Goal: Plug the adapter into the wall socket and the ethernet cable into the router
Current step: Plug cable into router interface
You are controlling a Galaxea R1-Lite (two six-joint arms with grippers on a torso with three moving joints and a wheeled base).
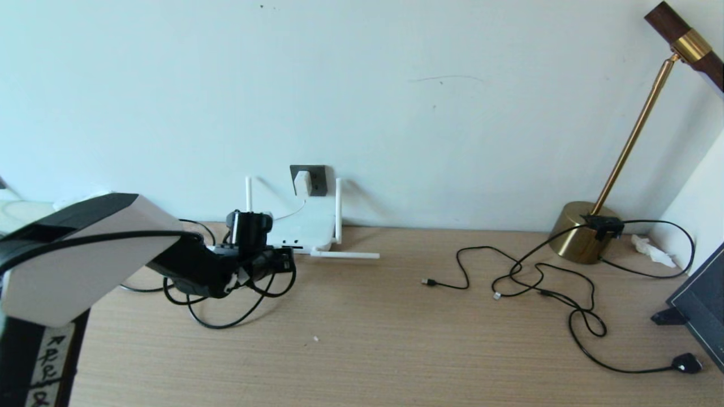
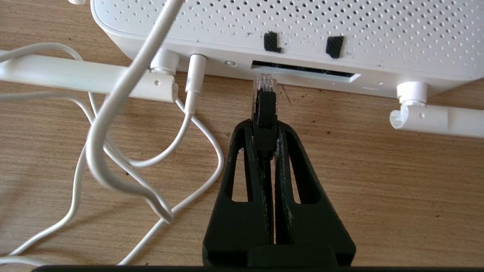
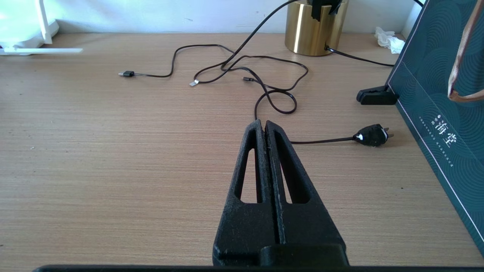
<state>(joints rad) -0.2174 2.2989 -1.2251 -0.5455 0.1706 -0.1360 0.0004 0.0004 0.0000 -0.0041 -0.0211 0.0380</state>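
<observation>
**Two black fingers clamp the ethernet plug just short of the router's port slot**

Two fingers of the left gripper (image 2: 265, 124) are clenched on the black plug of the ethernet cable (image 2: 265, 113); its clear tip sits just in front of the dark port slot on the router (image 2: 287, 22), whether touching I cannot tell. In the head view the left gripper (image 1: 270, 261) sits left of centre, its white and black arm reaching in from the lower left edge, the cable looping beneath it.

A white antenna (image 2: 87, 77) lies folded flat on each side of the router, and thin white cord curls over the wooden desk (image 2: 378, 181). At the pale wall the adapter (image 1: 302, 182) sits in the wall socket (image 1: 317, 180), just above the router.

Toward the right of the desk lie thin black cables (image 1: 537, 277), near a brass lamp (image 1: 582, 237) at the upper right.

Pressed together on nothing, the right gripper (image 3: 263, 126) shows only in its own wrist view, hovering over bare wood; a dark green box (image 3: 442, 124) is cut off by that frame's right edge.
</observation>
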